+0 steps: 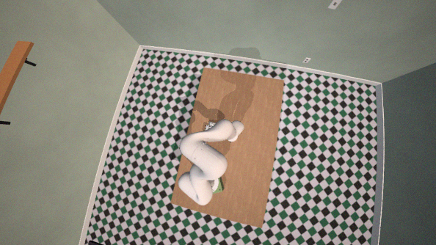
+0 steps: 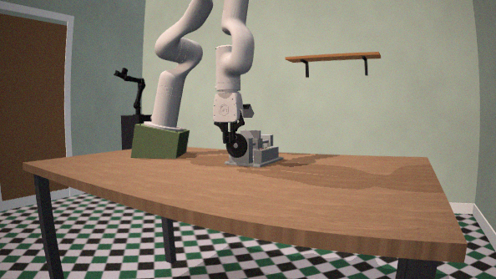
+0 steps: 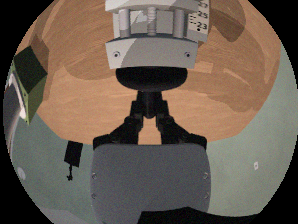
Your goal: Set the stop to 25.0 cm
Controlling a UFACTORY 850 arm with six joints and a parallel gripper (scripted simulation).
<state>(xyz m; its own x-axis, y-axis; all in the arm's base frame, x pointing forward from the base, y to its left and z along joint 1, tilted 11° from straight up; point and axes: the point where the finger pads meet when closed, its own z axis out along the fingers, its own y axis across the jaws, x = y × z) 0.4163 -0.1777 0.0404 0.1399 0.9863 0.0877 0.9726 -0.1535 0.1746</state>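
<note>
A grey stop fixture (image 2: pixel 256 149) stands on the wooden table, with a black handwheel (image 2: pixel 237 148) on its near end. My gripper (image 2: pixel 230 136) comes down from above and is shut on the handle on the handwheel's face. In the wrist view the two dark fingers meet at the handle of the black handwheel (image 3: pixel 152 78), with the grey fixture body (image 3: pixel 153 23) beyond it. A scale strip with marks shows on the fixture's right side. In the overhead view the arm hides nearly all of the fixture (image 1: pixel 210 124).
The arm's green base block (image 2: pixel 159 141) stands on the table left of the fixture. A wooden shelf (image 2: pixel 333 57) hangs on the back wall. A dark camera stand (image 2: pixel 135 93) stands behind the table at the left.
</note>
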